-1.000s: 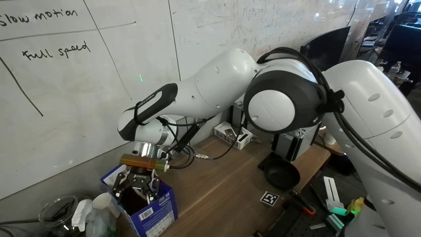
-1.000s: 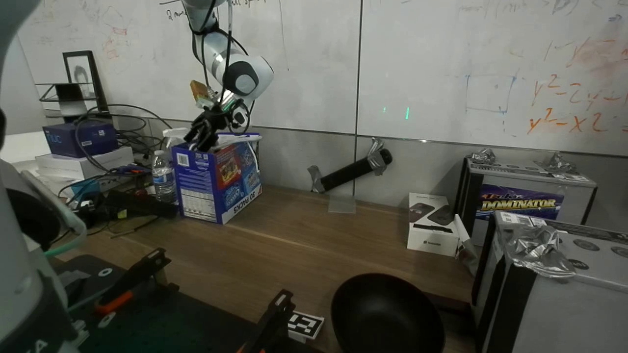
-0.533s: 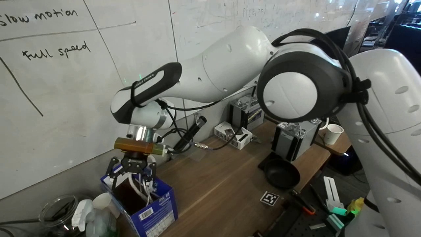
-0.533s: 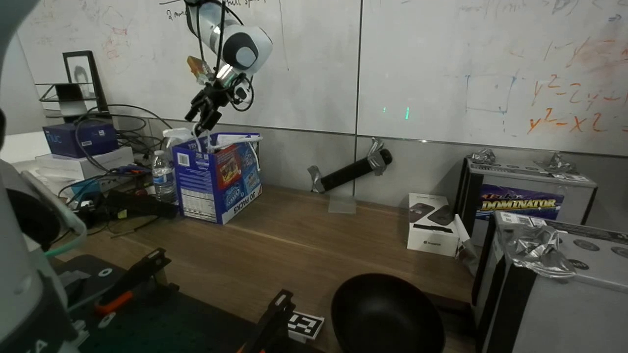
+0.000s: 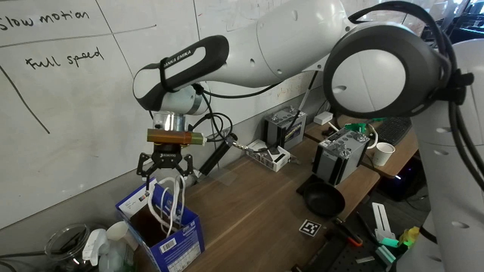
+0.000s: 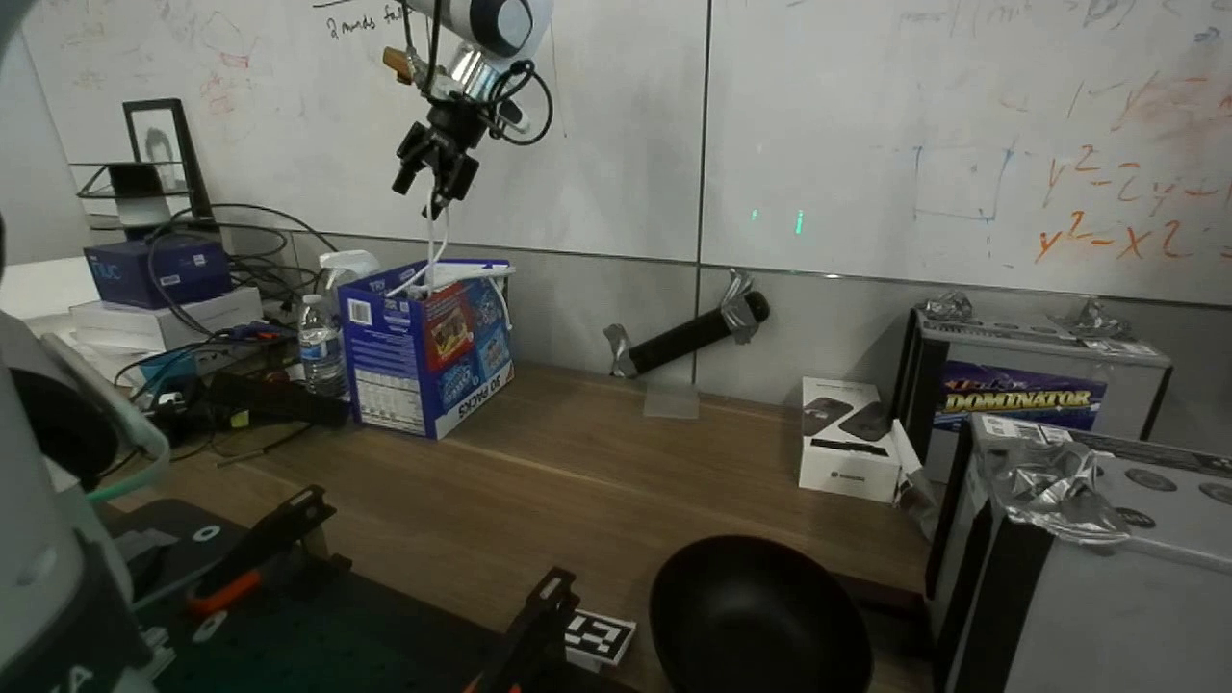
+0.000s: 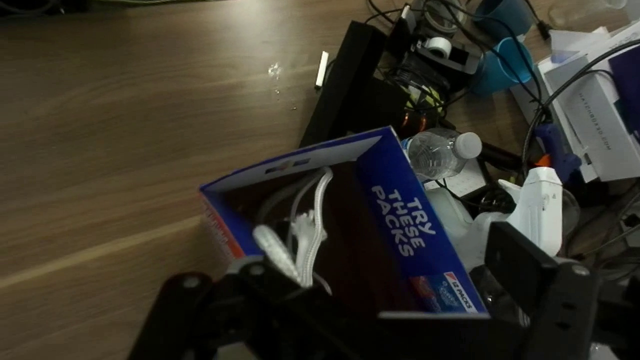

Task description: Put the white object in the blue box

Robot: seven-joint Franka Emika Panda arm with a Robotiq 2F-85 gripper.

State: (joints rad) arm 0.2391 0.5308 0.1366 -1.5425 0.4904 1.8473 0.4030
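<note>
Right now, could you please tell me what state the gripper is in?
Gripper: open, jaws apart; the rope seems snagged on one side rather than clamped between them.

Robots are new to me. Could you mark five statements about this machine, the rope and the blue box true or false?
1. The gripper is above the blue box. True.
2. The gripper is shut. False: its jaws stand open.
3. A white cord reaches up from the box to the gripper. True.
4. The cord lies wholly inside the box. False: part rises above the rim.
5. A water bottle stands beside the box. True.
</note>
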